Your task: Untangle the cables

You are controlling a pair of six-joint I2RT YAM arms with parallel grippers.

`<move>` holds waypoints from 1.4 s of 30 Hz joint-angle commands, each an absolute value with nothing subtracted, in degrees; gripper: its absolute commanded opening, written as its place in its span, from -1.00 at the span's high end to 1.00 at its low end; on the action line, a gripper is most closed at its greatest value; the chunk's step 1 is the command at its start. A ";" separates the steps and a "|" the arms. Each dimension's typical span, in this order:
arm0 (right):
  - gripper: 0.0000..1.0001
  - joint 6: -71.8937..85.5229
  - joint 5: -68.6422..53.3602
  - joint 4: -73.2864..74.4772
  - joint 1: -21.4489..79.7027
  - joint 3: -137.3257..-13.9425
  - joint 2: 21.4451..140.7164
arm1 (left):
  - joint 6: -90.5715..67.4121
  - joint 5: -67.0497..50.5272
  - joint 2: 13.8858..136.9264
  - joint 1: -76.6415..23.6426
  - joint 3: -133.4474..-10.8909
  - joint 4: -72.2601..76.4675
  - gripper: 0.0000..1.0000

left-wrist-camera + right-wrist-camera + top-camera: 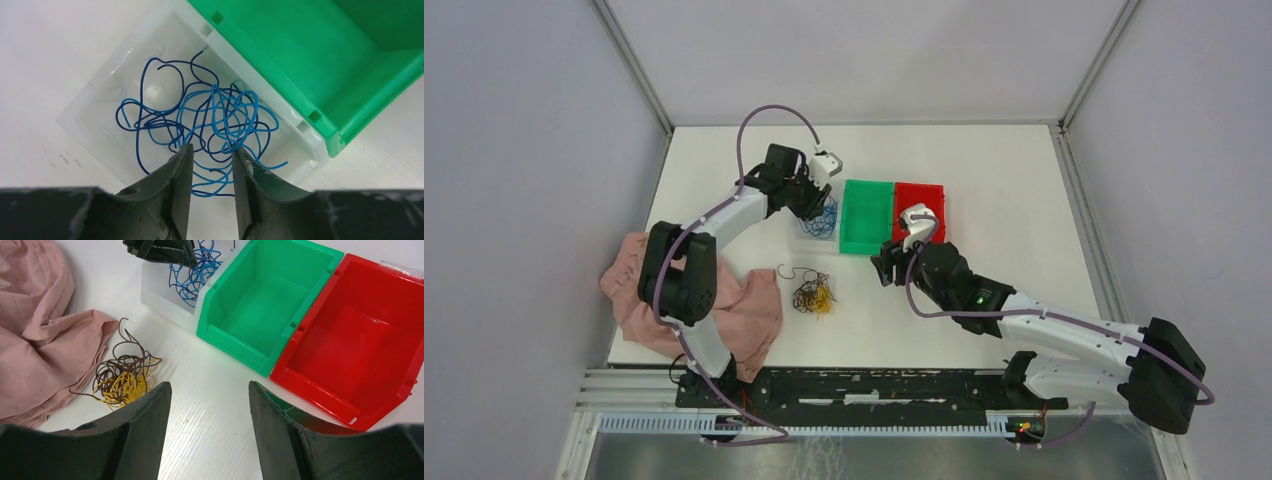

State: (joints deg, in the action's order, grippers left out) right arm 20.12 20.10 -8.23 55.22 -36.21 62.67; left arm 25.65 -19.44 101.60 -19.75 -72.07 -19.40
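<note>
Left gripper (210,150) hung low over the blue cables (212,117); right gripper (210,386) hovered above the white table (215,440).
From where I stood, the left gripper's two black fingers (175,180) were a little apart, gripping nothing that I could see, with their tips just above the loose blue heap in the clear bin (90,115); that bin sat touching the green bin (300,50), and the red bin (360,335) touched the green one on its other side; the right gripper's jaws stood wide apart, holding nothing, near the front of the green bin; the other cables, a brown and yellow tangle (122,380), lay on the table just beside a crumpled pink cloth (35,335), between it and the bins.
</note>
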 commanded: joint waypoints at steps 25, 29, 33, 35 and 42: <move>-0.34 18.97 14.74 -9.06 54.32 -41.01 64.05 | 25.85 -18.40 100.98 -20.35 -75.60 -16.03 -0.23; -0.39 18.80 10.64 -8.28 54.32 -41.80 64.49 | 24.97 -23.88 95.10 -19.98 -79.34 -27.38 -0.77; -0.42 20.67 4.46 -9.05 54.42 -42.20 67.34 | 25.22 -27.94 87.94 -19.36 -78.87 -33.89 -0.99; -0.42 21.06 1.78 -9.78 54.57 -42.78 69.72 | 25.98 -28.21 85.06 -19.18 -77.91 -36.94 -0.99; -0.39 20.35 -5.81 -9.97 55.77 -50.43 83.99 | 29.15 -30.88 75.63 -17.08 -68.85 -43.36 -0.99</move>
State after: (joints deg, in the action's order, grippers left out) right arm 20.32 0.64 -8.03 55.13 -44.21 77.87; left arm 26.06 -27.07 79.48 -18.46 -74.50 -36.51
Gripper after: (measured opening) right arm 0.699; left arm 0.993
